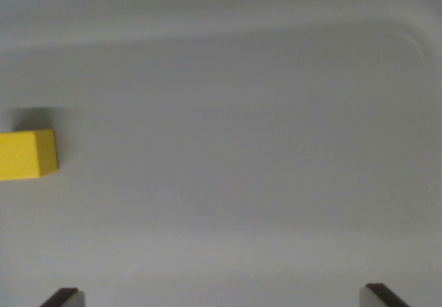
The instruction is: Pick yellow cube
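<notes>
Two dark fingertips [63, 296] of the claw [219, 296] poke into the bottom edge of the wrist view, one near each lower corner, standing wide apart with nothing between them: the claw is released and empty. Beyond the tips stretches a pale grey surface, bare across the middle of the picture. A faint raised rim [414, 48] curves across the far side and bends down at the wrist view's right, so the surface reads as a shallow tray or a moulded bench top; which of the two cannot be told. The cube [27, 154], bright yellow, lies flat on that surface inside the rim, cut off by the wrist view's left edge so only part of it shows. It sits farther off than the fingertips and well outside the gap between them, past the left tip, apart from the claw and untouched. A soft shadow falls on the far side of the cube.
</notes>
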Controlling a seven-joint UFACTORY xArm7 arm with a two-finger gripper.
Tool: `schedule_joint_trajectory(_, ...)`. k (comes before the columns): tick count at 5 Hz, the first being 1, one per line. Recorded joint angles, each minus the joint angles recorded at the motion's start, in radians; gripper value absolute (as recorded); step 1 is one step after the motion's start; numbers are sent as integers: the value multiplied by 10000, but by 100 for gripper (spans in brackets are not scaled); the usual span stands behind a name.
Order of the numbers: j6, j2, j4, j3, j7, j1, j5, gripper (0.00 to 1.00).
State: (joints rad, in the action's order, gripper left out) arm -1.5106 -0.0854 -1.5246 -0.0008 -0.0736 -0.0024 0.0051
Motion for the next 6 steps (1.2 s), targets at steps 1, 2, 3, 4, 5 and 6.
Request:
schedule_joint_trajectory(1,287,-196,84,59,-105,82,-14,0)
schedule_joint_trajectory(2,287,-196,84,59,-105,82,-14,0)
schedule_joint_trajectory(3,640,-437,187,132,-235,182,-31,0)
schedule_joint_trajectory(4,640,-437,187,132,-235,182,-31,0)
schedule_joint_trajectory(5,1022,-698,298,212,-375,291,-50,0)
schedule_joint_trajectory(6,1022,-698,298,212,-375,291,-50,0)
